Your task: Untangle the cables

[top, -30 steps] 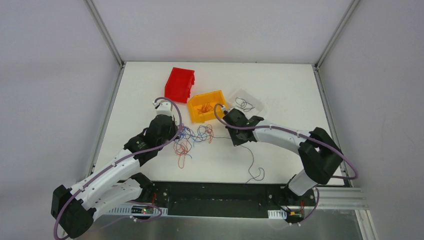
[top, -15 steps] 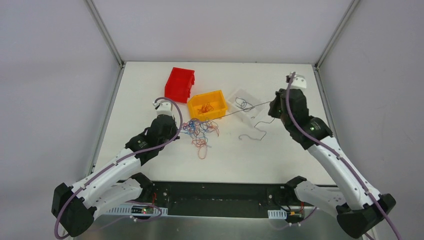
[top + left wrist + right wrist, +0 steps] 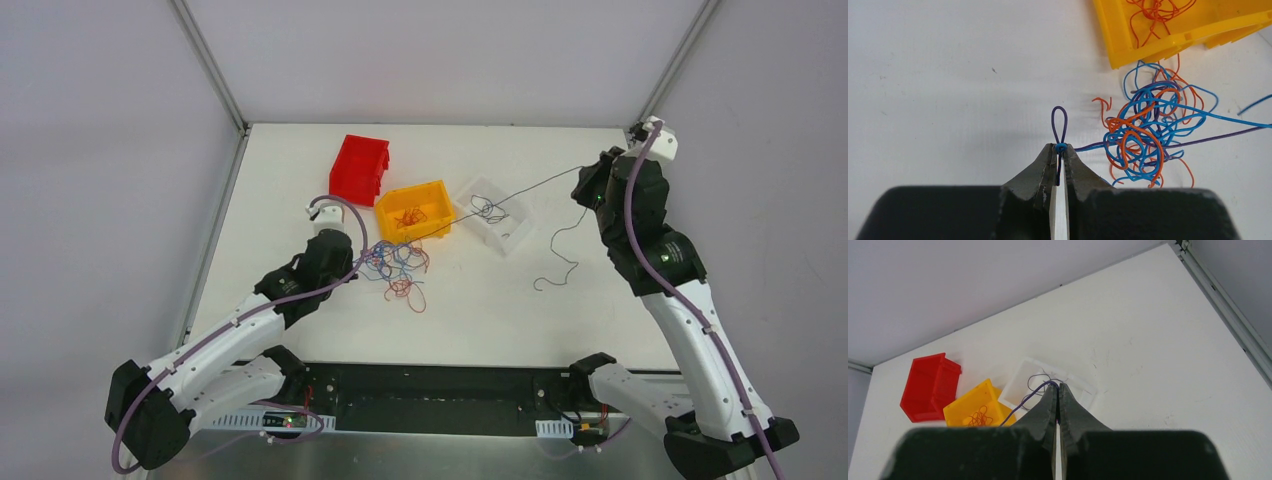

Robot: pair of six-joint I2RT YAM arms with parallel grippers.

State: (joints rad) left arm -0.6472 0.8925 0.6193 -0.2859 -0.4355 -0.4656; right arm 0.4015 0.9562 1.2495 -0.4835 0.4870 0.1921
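A knot of blue, orange and dark cables (image 3: pixel 400 265) lies on the white table just in front of the yellow bin. My left gripper (image 3: pixel 356 262) is at the knot's left edge, shut on a blue and a purple cable that loop out past its tips (image 3: pixel 1060 148). The tangle (image 3: pixel 1143 130) lies to its right. My right gripper (image 3: pixel 583 175) is raised at the far right, shut on a dark purple cable (image 3: pixel 530 190). That cable runs taut back to the knot, and its free tail (image 3: pixel 560 255) hangs down. In the right wrist view the cable (image 3: pixel 1023 402) leaves my closed tips (image 3: pixel 1058 386).
A red bin (image 3: pixel 358 168) stands at the back. Beside it is a yellow bin (image 3: pixel 440 195) holding orange wires, then a clear tray (image 3: pixel 515 235) holding dark wires. The taut cable crosses above the tray. Metal frame rails (image 3: pixel 650 215) edge the table on both sides.
My right arm swung from the table's middle up to the far right, drawing the dark cable out taut. The knot slid a little toward the yellow bin. The left gripper kept its hold.
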